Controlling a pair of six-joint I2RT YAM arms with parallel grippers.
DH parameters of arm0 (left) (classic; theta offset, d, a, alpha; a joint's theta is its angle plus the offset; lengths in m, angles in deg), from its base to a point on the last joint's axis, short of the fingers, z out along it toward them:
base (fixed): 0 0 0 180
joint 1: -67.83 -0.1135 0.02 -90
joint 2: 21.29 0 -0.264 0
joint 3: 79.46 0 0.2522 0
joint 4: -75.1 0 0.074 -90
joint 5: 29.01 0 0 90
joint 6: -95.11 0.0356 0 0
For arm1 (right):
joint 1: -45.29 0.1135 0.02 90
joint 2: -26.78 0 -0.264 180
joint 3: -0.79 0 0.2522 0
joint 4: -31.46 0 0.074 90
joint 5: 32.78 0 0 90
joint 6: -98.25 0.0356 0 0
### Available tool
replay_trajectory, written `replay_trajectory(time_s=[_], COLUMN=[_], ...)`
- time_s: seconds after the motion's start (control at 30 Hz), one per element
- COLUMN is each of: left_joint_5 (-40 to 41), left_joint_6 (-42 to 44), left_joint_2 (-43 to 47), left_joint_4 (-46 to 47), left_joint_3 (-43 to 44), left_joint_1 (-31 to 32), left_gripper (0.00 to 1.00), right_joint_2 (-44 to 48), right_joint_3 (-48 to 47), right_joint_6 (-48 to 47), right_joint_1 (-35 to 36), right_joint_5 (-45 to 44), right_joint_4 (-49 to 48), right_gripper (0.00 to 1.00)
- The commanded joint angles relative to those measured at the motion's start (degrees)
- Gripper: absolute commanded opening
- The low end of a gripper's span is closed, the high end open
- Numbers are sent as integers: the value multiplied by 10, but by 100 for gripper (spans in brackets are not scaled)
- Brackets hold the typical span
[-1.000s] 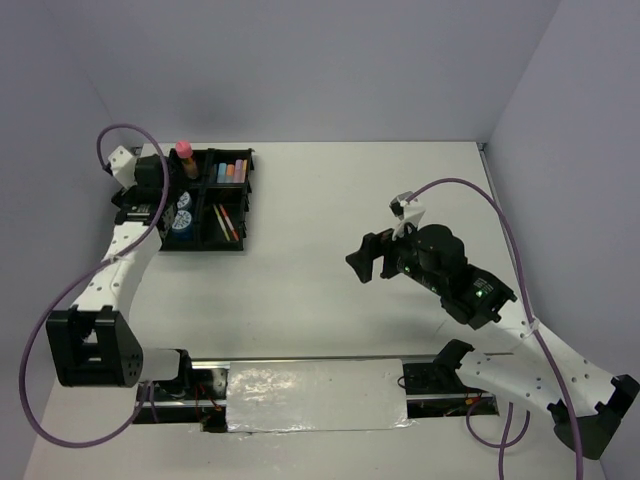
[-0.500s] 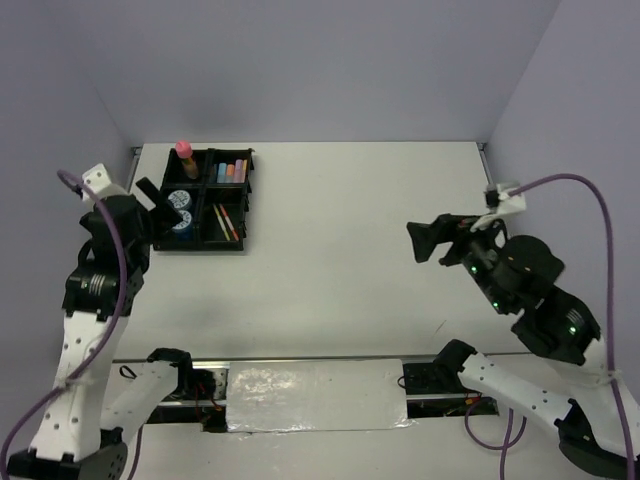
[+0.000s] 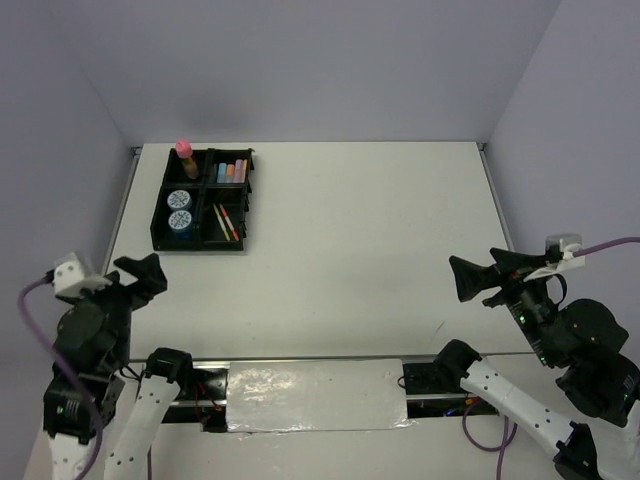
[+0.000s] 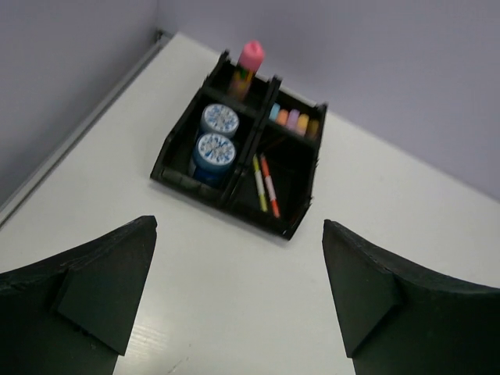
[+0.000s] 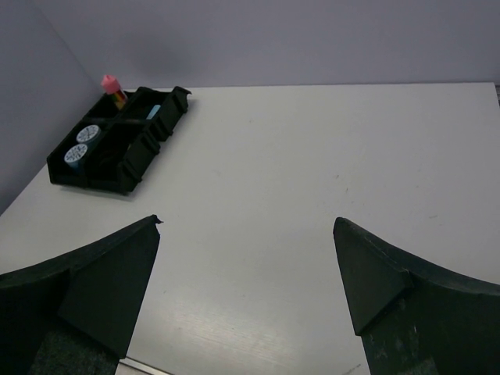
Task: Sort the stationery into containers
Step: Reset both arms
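We are seeing the tray (image 3: 200, 247) sitting at the far-left corner of the table (image 3: 350, 220). Two tins (image 3: 180, 218) are lying near-left, the tube (image 3: 186, 158) is standing upright far-left, the markers (image 3: 232, 171) are lying side by side far-right, and the pens (image 3: 228, 222) are lying near-right, pointing roughly near-to-far. The left gripper (image 4: 238, 226) and the right gripper (image 5: 247, 221) are hanging released and empty, well apart from it.

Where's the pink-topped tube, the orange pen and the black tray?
Pink-capped tube (image 4: 251, 56), left wrist view, on its pink cap.
Orange pen (image 4: 269, 186), left wrist view, mid-shaft.
Black tray (image 4: 181, 181), left wrist view, near outer wall.
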Motion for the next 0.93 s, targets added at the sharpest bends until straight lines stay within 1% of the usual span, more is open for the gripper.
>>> replay_trajectory(time_s=[0.0,0.03,0.13,0.27,0.4,0.47,0.9], left_joint_5=[-10,-10,11,2,-31,-40,-26], left_joint_6=[5,7,-6,-4,9,14,6], left_joint_2=[56,79,99,79,61,53,50], left_joint_4=[-3,-8,-13,0,11,18,12], left_joint_3=[33,34,23,11,7,3,1], left_joint_1=[1,1,6,-1,-34,-36,-43], left_gripper=[99,99,99,99,99,99,99], right_joint_2=[-10,-13,-16,-17,-14,-11,-28], right_joint_3=[-1,-3,1,9,18,24,34], right_joint_6=[2,4,11,22,26,30,33], right_joint_1=[3,4,4,4,2,4,3], right_joint_5=[-15,-14,-19,-10,-12,-13,-26], right_joint_4=[26,30,34,25,22,20,7], right_gripper=[100,100,100,100,100,100,100])
